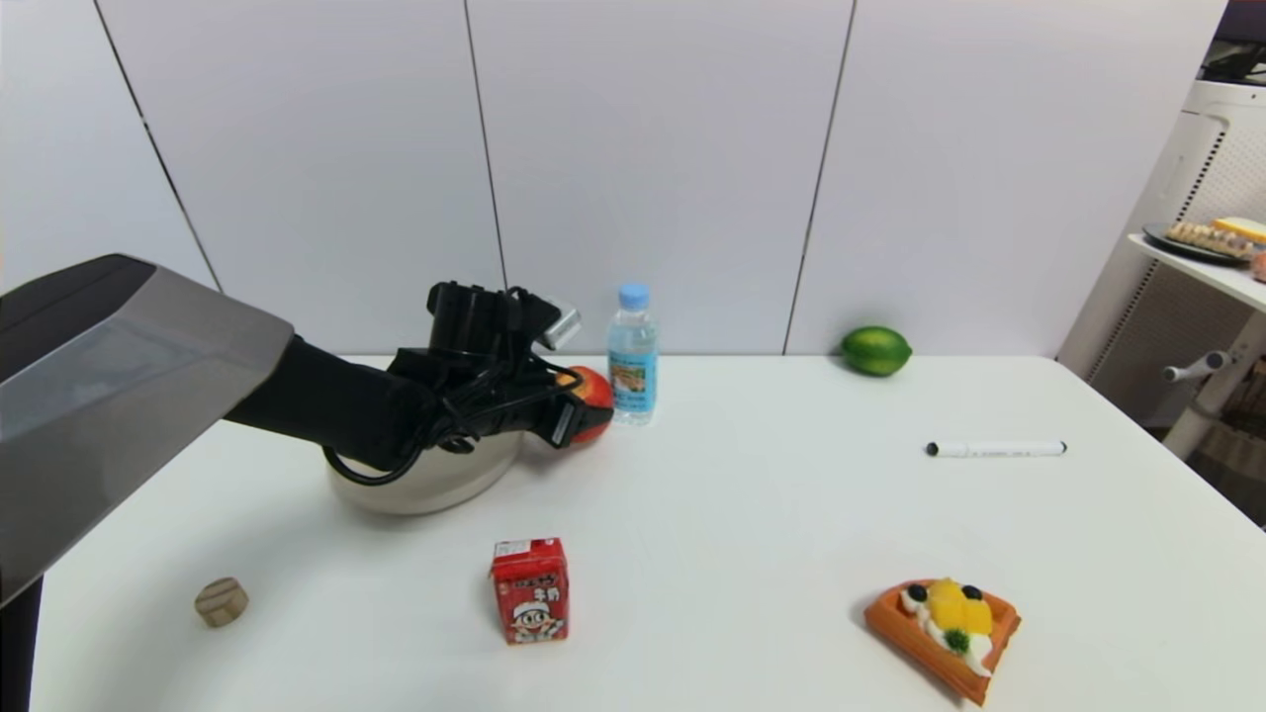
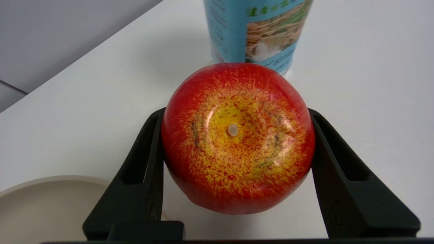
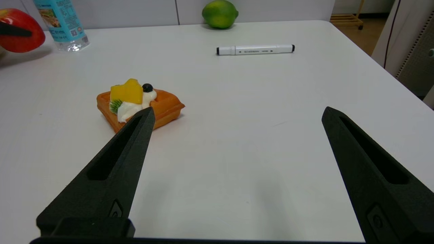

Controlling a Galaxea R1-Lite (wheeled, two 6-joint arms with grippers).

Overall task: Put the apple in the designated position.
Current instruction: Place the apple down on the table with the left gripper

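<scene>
A: Apple [image 2: 237, 135]?
B: Red, yellow speckle round the stem dimple. Black left tool [image 2: 237, 176] fingers on both sides.
A: Bottle [image 1: 632, 354]?
B: Clear, light blue cap, blue label with a picture. Lime [image 1: 875, 350] far right, green.
A: Near side?
B: Red carton [image 1: 531, 590] with cartoon face, tan wooden block [image 1: 221, 601] left, orange waffle [image 1: 942, 635] with white cream, yellow fruit, dark berries.
A: Others?
B: White marker [image 1: 995, 449], black cap. Cream bowl [image 1: 425, 480]. White surface [image 1: 752, 534]. Right tool [image 3: 237, 142] black.

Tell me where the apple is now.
Head view, left of centre: the apple sits gripped in the left gripper's fingers, beside the water bottle.
</scene>
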